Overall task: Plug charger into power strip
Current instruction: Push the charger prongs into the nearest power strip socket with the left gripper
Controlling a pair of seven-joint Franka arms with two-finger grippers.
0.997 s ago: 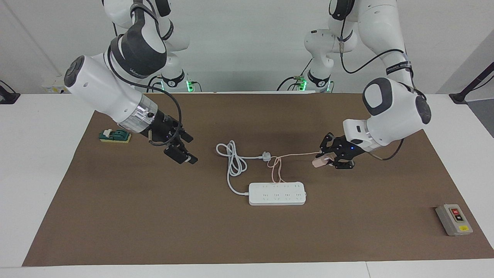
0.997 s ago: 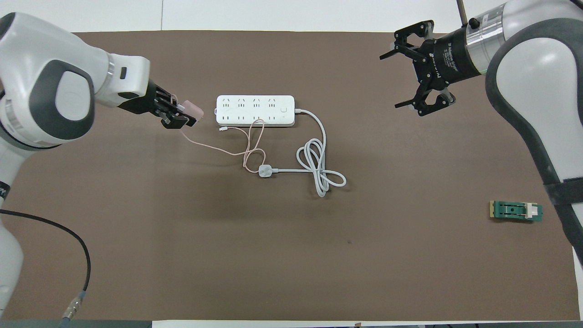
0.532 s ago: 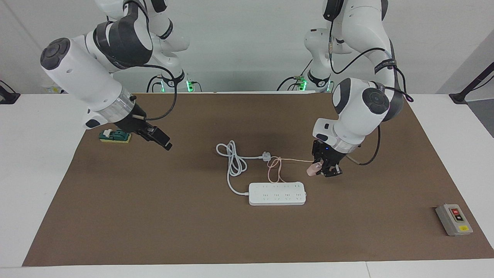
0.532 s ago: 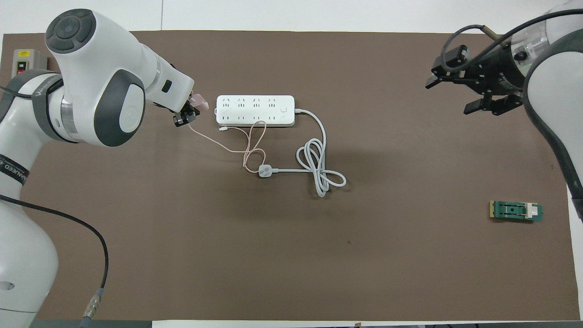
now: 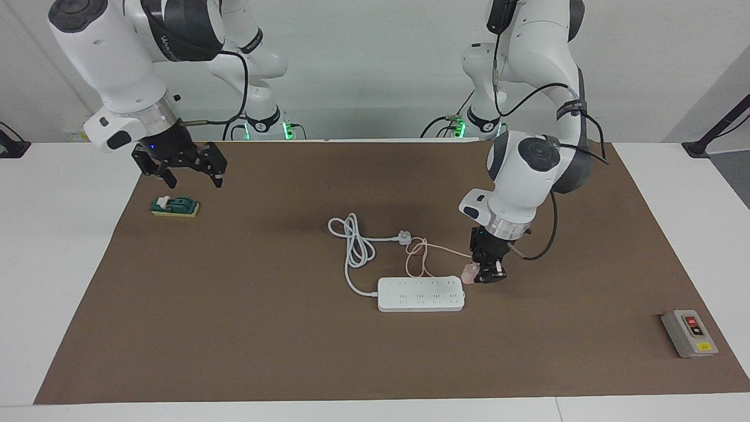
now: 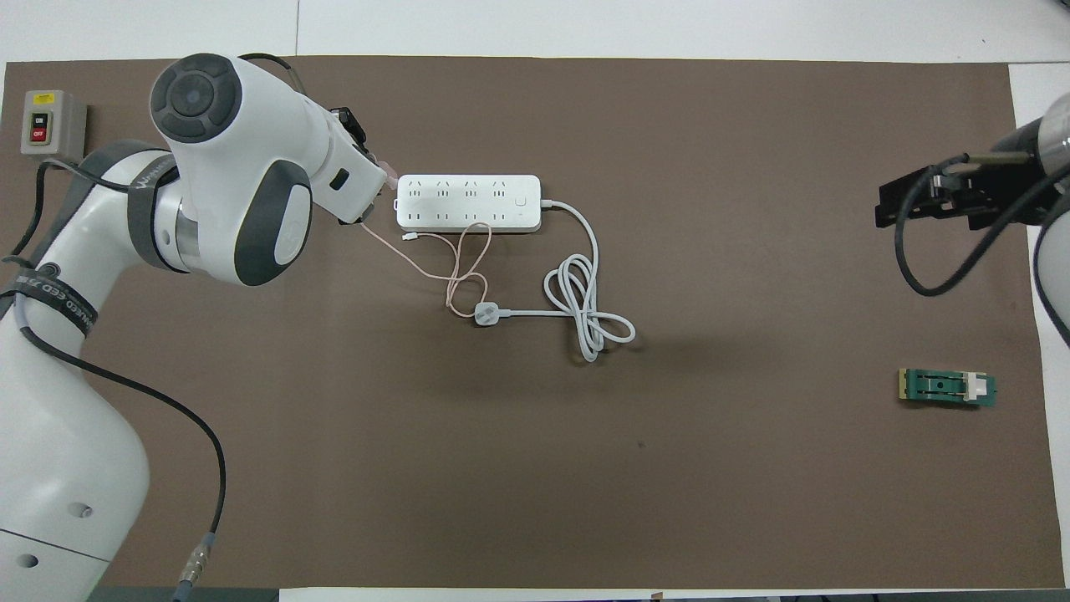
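Note:
My left gripper (image 5: 486,275) points straight down and is shut on the pale-pink charger (image 5: 470,274). It holds it low, just off the power strip's (image 5: 420,294) end toward the left arm's side, on the edge farther from the robots. The charger's thin pink cable (image 5: 419,258) loops across the mat to the strip's near edge. In the overhead view the left wrist hides the gripper; only a pink sliver of the charger (image 6: 384,165) shows beside the strip (image 6: 468,202). My right gripper (image 5: 179,169) is open and empty, raised over the mat's right-arm end.
The strip's thick white cord ends in a white three-pin plug (image 5: 403,237) lying on the brown mat (image 5: 234,328), nearer to the robots than the strip. A green block (image 5: 174,206) lies below the right gripper. A grey button box (image 5: 690,333) sits at the left arm's end.
My left gripper has turned to point down and moved with the charger to the strip's end. My right arm has drawn back and up, toward the green block.

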